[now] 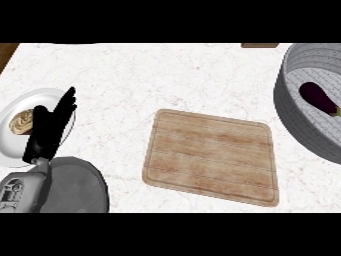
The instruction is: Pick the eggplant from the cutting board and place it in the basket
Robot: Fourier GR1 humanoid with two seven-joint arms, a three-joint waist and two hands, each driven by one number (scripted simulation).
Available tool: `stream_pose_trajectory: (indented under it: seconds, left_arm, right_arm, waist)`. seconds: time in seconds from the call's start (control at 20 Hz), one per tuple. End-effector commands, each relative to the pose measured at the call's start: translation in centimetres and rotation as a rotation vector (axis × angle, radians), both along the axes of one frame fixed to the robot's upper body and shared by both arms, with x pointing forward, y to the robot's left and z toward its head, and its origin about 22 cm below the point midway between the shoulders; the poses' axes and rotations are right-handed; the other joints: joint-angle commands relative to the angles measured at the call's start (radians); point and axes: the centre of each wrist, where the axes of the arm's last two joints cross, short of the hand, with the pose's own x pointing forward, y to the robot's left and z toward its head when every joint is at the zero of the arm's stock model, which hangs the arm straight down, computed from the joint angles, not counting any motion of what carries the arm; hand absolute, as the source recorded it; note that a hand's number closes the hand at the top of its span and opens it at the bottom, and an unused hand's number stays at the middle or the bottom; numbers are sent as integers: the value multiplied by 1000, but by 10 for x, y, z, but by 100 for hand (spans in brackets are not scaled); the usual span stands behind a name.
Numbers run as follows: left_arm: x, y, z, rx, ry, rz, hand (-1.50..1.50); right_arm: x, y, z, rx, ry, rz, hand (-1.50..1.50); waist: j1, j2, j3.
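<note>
The dark purple eggplant [319, 98] lies inside the grey basket [291, 111] at the right edge, its stem pointing to the lower right. The wooden cutting board [212, 156] sits in the middle of the counter with nothing on it. My left hand [49, 127] shows at the left, fingers straight and pointing up, over the white plate. It holds nothing. My right hand is out of view.
A white plate [3, 145] at the left carries a swirled pastry [21, 121]. A grey round pan-like object sits beside my left arm at the lower left. A brown object [259, 45] peeks in at the top edge.
</note>
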Motion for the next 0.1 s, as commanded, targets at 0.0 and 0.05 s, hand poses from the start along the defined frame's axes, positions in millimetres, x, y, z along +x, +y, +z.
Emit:
stream_pose_trajectory:
  seconds: [0.0,0.05]
  left_arm:
    - [3,-13,-11,-12,8,-3,0]
    - [-4,12,3,12,-1,13,0]
  right_arm:
    - [-49,-38,2,19,-11,-14,-150]
    - [-63,-44,7,16,-33,-4,-150]
  waist:
    - [-1,2,0]
    - [-4,-2,0]
